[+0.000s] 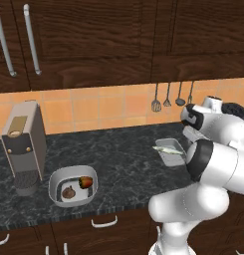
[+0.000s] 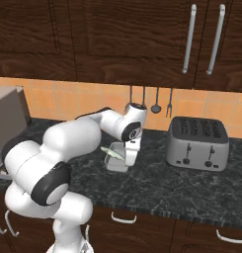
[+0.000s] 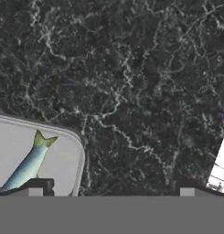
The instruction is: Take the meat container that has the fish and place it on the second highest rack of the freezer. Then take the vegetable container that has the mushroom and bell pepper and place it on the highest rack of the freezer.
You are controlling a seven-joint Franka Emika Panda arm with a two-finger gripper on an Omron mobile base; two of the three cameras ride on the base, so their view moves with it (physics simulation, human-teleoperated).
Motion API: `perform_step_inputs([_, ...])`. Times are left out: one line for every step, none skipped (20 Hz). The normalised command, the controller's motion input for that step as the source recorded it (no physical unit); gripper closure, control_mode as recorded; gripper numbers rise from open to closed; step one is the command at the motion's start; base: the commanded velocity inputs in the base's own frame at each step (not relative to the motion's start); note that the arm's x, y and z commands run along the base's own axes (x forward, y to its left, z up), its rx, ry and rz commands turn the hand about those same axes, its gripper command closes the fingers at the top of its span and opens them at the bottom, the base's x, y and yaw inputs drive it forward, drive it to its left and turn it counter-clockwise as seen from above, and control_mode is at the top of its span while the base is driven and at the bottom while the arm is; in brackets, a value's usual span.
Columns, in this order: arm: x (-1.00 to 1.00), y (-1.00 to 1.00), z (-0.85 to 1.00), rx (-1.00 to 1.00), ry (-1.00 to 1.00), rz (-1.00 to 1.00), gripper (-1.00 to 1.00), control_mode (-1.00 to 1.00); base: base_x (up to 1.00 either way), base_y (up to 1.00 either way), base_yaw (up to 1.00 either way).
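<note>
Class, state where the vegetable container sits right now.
In the left base view, the vegetable container sits at the counter's front edge, beside the coffee machine.

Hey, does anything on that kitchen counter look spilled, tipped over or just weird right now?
Nothing stands out. The fish lies inside the meat container, the mushroom and bell pepper sit in the vegetable container, both upright.

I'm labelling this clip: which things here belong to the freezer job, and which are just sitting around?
Job: meat container, fish, vegetable container, mushroom, bell pepper.
Bystanders: coffee machine, toaster, hanging utensils.
</note>
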Motion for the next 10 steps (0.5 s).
perform_step_inputs([0.01, 0.39, -0.35, 0.0, 0.0, 0.0, -1.0, -1.0, 0.0, 0.0, 0.0])
perform_step_inputs([0.01, 0.34, -0.32, 0.0, 0.0, 0.0, -1.0, -1.0, 0.0, 0.0, 0.0])
perform_step_inputs([0.03, 0.21, -0.2, 0.0, 0.0, 0.0, -1.0, -1.0, 0.0, 0.0, 0.0])
perform_step_inputs([0.01, 0.05, -0.02, 0.0, 0.0, 0.0, -1.0, -1.0, 0.0, 0.0, 0.0])
perform_step_inputs([0.0, 0.09, -0.01, 0.0, 0.0, -0.01, -1.0, -1.0, 0.0, 0.0, 0.0])
perform_step_inputs([0.0, 0.14, -0.04, 0.0, -0.01, -0.01, -1.0, -1.0, 0.0, 0.0, 0.0])
perform_step_inputs([0.0, 0.15, -0.06, 0.0, 0.0, -0.01, -1.0, -1.0, 0.0, 0.0, 0.0])
perform_step_inputs([0.12, 0.16, -0.1, 0.0, 0.0, 0.0, -1.0, -1.0, 0.0, 0.0, 0.0])
perform_step_inputs([0.21, 0.26, -0.21, 0.0, 0.0, -0.01, -1.0, -1.0, 0.0, 0.0, 0.0])
perform_step_inputs([0.24, 0.31, -0.3, 0.0, 0.0, -0.02, -1.0, -1.0, 0.0, 0.0, 0.0])
